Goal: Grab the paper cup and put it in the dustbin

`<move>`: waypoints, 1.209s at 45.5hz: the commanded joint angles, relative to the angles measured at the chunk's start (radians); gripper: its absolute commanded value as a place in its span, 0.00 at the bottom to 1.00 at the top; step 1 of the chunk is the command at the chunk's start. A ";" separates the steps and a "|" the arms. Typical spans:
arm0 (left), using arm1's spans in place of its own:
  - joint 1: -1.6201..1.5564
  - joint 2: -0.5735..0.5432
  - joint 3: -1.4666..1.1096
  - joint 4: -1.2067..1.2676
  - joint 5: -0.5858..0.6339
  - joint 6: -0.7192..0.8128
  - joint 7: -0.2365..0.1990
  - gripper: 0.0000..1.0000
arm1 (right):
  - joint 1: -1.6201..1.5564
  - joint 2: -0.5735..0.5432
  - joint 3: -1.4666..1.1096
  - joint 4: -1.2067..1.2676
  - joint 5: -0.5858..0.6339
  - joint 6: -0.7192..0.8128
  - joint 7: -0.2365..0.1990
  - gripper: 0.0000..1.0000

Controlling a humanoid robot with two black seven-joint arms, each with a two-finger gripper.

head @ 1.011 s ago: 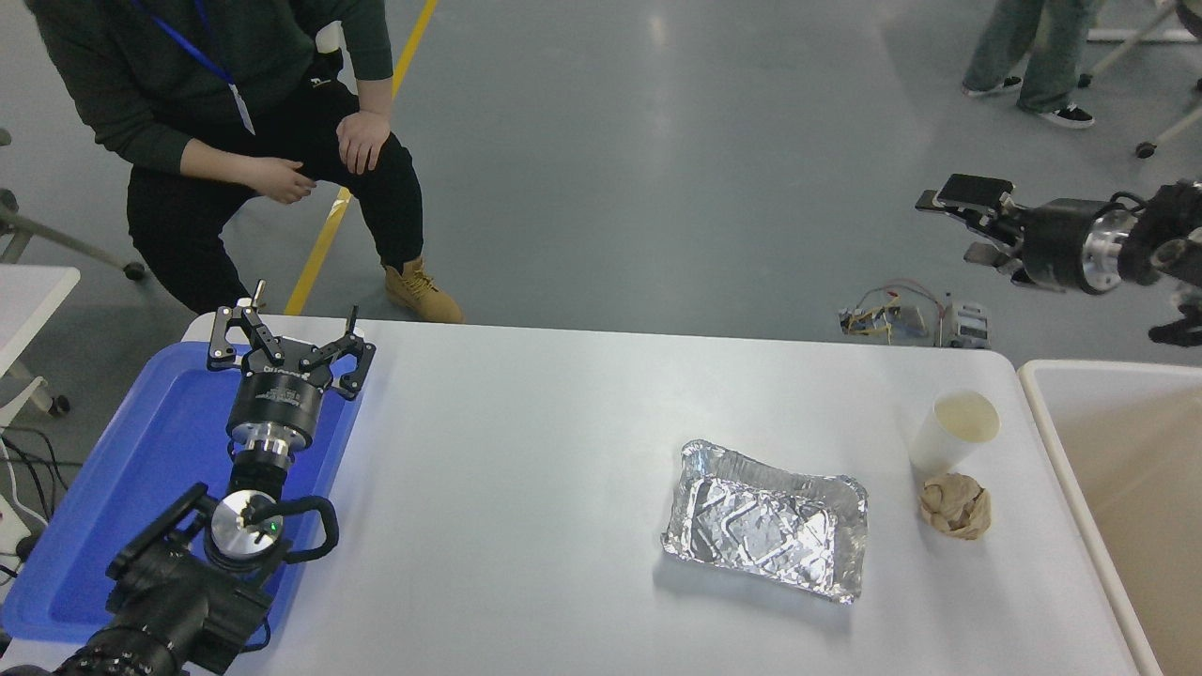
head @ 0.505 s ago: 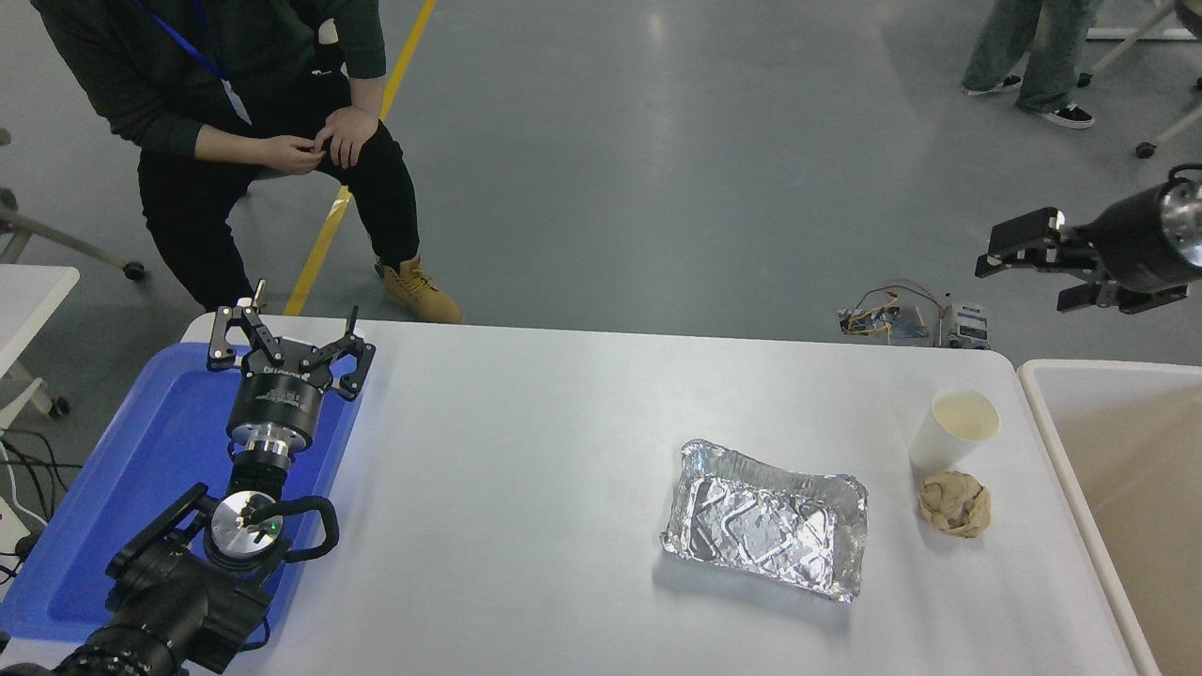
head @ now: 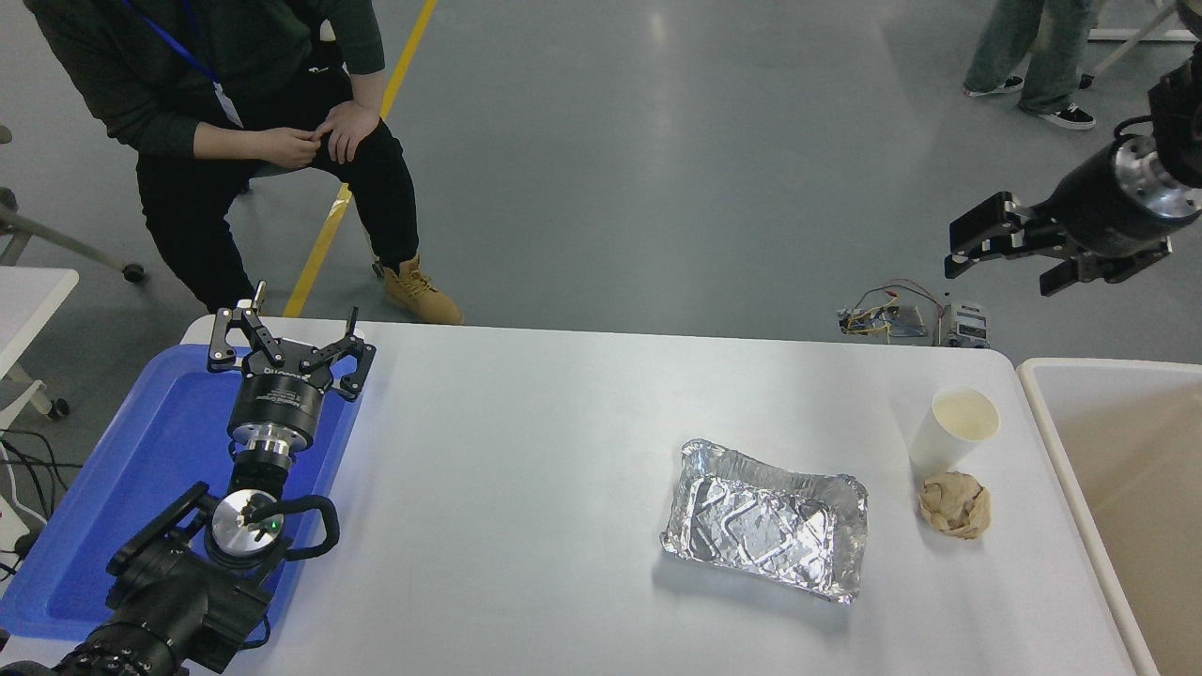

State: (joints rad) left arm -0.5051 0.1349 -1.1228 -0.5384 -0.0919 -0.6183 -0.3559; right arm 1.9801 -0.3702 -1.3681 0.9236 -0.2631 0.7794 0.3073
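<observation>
The white paper cup [head: 951, 430] stands upright near the table's right edge, its cream inside showing. The dustbin [head: 1042, 413] with its off-white rim and beige walls sits just off the table's right side, partly cut by the frame. My right gripper [head: 997, 255] is open and empty, raised in the air beyond the table's far right corner, above and behind the cup. My left gripper [head: 286, 336] is open, parked over the blue tray at the lower left.
A crumpled brown paper ball [head: 954, 504] lies just in front of the cup. A crinkled silver foil tray [head: 765, 519] sits left of them. A blue tray [head: 122, 488] lies at the left. A person [head: 235, 122] sits beyond the far left corner. Loose electronics [head: 911, 319] lie on the floor.
My right arm has swung: the gripper pulled right, then came back left and turned, its fingers now pointing left and down. The seated person shifted their hands.
</observation>
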 commanded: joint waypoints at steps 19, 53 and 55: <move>0.000 0.000 0.000 0.000 0.000 0.000 0.000 1.00 | 0.157 0.030 -0.069 0.294 -0.005 0.006 -0.034 1.00; 0.000 0.000 0.000 0.000 0.000 0.000 0.000 1.00 | -0.231 0.028 -0.008 -0.129 -0.008 0.006 -0.033 1.00; 0.000 0.000 0.000 0.000 0.000 0.000 -0.002 1.00 | -0.270 0.022 0.003 -0.164 -0.010 0.006 -0.033 1.00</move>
State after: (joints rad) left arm -0.5047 0.1350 -1.1229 -0.5385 -0.0920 -0.6182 -0.3560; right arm 1.9030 -0.3405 -1.3965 0.9638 -0.2742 0.7854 0.2744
